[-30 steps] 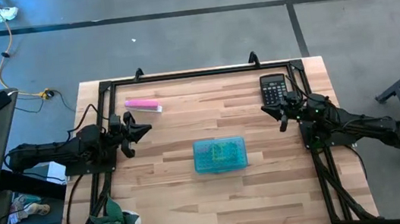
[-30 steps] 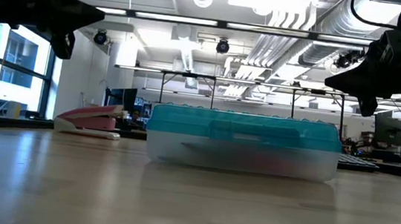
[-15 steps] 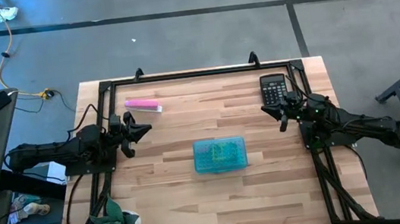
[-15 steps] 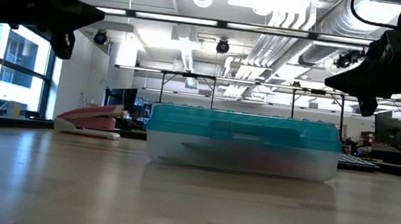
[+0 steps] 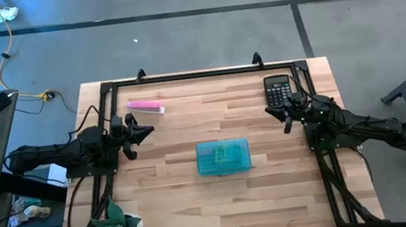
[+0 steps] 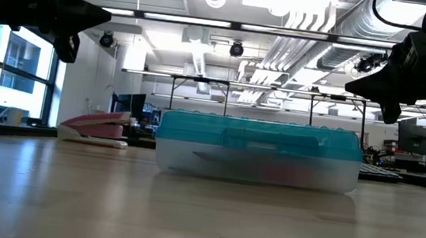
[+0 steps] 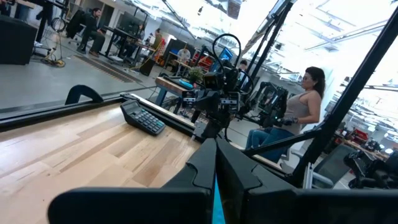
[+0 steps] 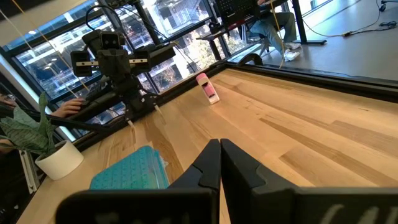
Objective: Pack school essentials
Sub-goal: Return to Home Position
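On the wooden table (image 5: 274,190) the teal box (image 5: 223,157) lies closed, yellow-green inside.

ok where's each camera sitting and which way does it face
High view: above the table, straight down; both arms, left end effector and right end effector flanking the teal box.
Low view: tabletop height, level at the box's side; both end effectors in the upper corners.
Left wrist view: on the left arm, past its own fingers toward the right arm and calculator.
Right wrist view: past its own fingers toward the left arm and pink-and-white bar.
Shared: wrist views face each other.
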Available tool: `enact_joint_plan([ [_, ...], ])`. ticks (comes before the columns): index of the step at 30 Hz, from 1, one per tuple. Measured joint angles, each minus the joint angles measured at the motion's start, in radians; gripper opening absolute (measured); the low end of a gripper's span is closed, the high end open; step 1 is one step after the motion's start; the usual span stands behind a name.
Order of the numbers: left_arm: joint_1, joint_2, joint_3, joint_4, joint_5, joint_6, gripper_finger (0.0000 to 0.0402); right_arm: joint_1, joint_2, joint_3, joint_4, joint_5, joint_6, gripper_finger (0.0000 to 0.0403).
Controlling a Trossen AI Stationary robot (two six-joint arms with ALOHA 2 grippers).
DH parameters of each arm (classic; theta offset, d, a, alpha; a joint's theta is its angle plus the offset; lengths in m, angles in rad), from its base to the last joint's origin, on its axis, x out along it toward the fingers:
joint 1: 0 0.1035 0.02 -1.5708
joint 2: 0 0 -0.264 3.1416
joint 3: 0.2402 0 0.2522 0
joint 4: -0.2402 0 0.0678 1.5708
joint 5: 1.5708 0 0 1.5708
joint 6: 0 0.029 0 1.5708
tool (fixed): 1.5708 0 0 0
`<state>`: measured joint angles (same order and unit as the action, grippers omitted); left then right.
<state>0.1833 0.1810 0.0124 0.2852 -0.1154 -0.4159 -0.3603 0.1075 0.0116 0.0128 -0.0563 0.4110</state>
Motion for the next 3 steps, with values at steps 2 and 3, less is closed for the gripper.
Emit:
enact_joint_plan([
  [2,0.000,0.000,0.000,0.000,0.000,0.000,0.0000,0.000,0.000,0.000,0.000,0.000,0.000,0.0000],
  [3,0.000,0.000,0.000,0.000,0.000,0.000,0.0000,0.000,0.000,0.000,0.000,0.000,0.000,0.0000],
])
